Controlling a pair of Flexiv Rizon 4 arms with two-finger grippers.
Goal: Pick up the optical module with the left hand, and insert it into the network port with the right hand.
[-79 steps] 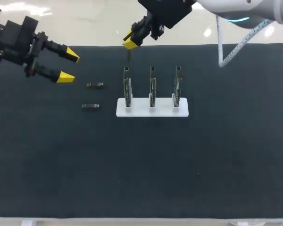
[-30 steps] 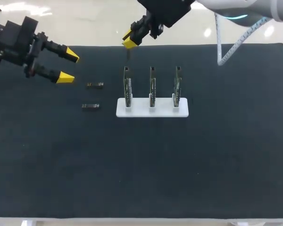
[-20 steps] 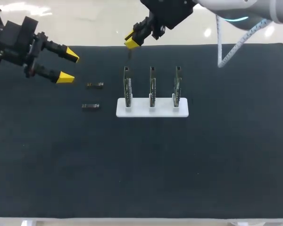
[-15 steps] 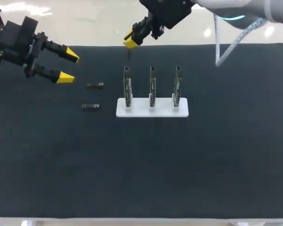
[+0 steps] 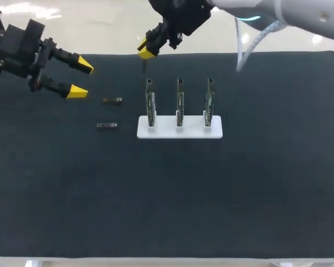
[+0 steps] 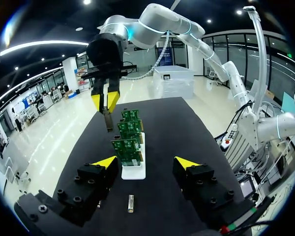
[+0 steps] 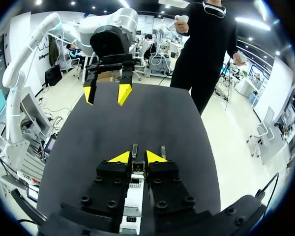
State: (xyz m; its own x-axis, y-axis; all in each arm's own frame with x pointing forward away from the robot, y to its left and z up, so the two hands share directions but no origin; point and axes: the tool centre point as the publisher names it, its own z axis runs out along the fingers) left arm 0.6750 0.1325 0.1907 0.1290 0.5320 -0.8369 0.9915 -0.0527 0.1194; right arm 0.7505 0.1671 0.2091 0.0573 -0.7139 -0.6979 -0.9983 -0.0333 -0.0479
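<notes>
Right gripper [image 5: 146,50], pinched shut on module [image 5: 143,66], slid left past leftmost board [image 5: 150,103]; insertion pending; left gripper [image 5: 79,78] wide open, empty.

a tally in threes, twos and ones

counted on one black mat [image 5: 167,194]: three green circuit boards [image 5: 150,103] [image 5: 180,103] [image 5: 210,103], upright in one white stand [image 5: 165,131]. three small optical modules in all: two [image 5: 112,100] [image 5: 107,125] lying flat on the mat, one [image 6: 108,119] pinched in the right gripper [image 5: 145,50]. two yellow-tipped grippers, counting the left gripper [image 5: 80,78].
</notes>
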